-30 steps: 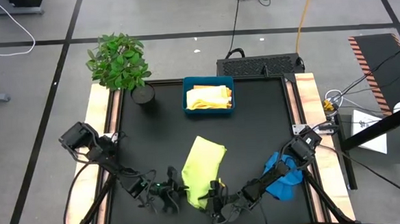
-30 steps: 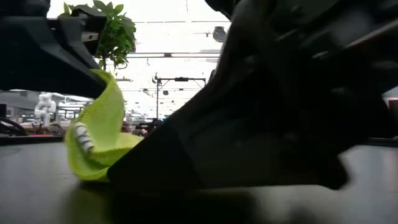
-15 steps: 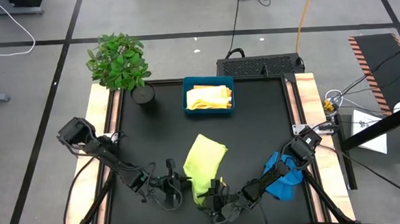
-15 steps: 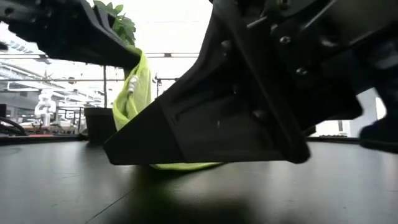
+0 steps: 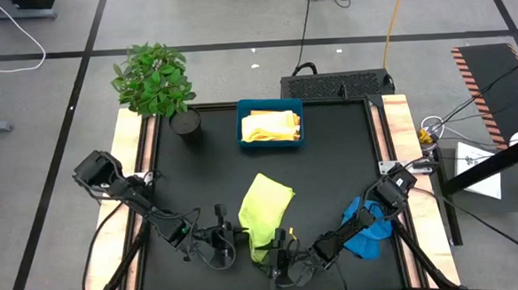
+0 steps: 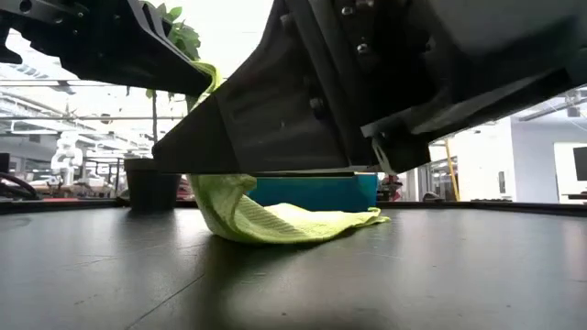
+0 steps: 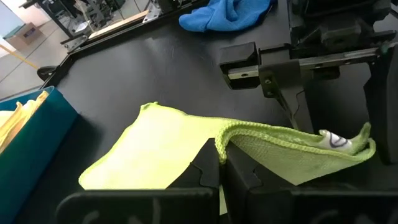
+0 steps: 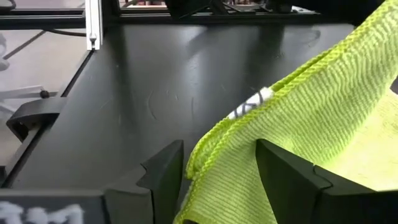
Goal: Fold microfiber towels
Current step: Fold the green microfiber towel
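The lime green towel's (image 5: pixel 264 214) near edge is clamped by the left hand (image 7: pixel 219 163); the right hand (image 8: pixel 214 163) stands apart, apparently straddling it.

Grey floor (image 5: pixel 45 129) runs all around the black table (image 5: pixel 198 175), crossed by dark tape lines (image 5: pixel 236 46). A white cable (image 5: pixel 9 34) loops at one corner, an orange cable (image 5: pixel 397 9) trails down toward a black box (image 5: pixel 336 85) at the table's far edge. Level view: bright ceiling light (image 6: pixel 238 27) over a long hall.
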